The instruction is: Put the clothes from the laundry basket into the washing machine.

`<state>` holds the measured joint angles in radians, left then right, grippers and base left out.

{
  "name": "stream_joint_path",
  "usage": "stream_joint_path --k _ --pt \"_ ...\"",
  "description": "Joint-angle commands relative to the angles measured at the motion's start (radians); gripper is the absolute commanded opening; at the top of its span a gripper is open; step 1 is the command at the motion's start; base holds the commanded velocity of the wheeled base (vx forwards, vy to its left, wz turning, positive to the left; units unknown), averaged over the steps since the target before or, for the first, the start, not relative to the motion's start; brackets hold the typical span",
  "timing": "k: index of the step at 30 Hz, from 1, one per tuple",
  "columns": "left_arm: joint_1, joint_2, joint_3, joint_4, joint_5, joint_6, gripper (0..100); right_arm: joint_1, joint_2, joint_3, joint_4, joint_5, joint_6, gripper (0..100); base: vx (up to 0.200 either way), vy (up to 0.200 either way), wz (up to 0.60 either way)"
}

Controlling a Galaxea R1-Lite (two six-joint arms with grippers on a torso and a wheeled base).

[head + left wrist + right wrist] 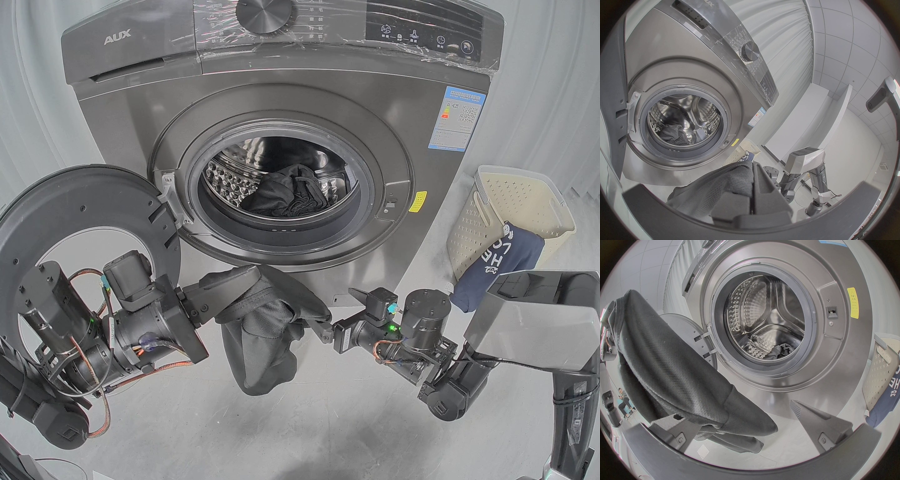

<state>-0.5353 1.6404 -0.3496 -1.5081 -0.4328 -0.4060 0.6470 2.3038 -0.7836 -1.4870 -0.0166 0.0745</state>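
Roughly midway, I judge. Head view: black clothes point(287, 190) lie in the washing machine point(281, 94) drum; my left tool point(231, 281) clamps a grey garment point(262, 337) just below its open mouth. Left wrist view confirms that pinch. Right wrist view: my right tool point(737, 418) gapes, cloth draped over one finger; a navy garment point(882, 408) hangs from the laundry basket point(881, 374) beside the machine.

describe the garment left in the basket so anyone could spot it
Right of the washing machine stands the cream laundry basket. The navy garment hangs over its rim. It alone bears white lettering; the black clothes in the drum and the grey garment are plain.
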Motion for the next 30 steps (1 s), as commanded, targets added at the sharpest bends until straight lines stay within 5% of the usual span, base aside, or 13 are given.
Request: stream_joint_path --k 1,8,19,30 --pt "0.000 -0.001 0.004 -0.001 0.000 -0.001 0 -0.027 -0.006 -0.008 -0.002 0.003 -0.001 100 0.000 0.000 0.00" --pt "0.000 -0.001 0.003 0.000 -0.001 -0.001 0 -0.040 -0.057 -0.006 0.005 0.009 -0.004 100 0.000 0.000 0.00" --pt "0.001 0.002 -0.005 0.000 0.002 -0.001 0 0.054 -0.024 -0.037 0.001 0.021 -0.001 100 0.000 0.000 0.00" --pt "0.009 0.004 -0.023 0.000 0.016 -0.001 0 0.020 -0.049 0.055 -0.007 0.033 0.004 100 0.000 0.000 0.00"
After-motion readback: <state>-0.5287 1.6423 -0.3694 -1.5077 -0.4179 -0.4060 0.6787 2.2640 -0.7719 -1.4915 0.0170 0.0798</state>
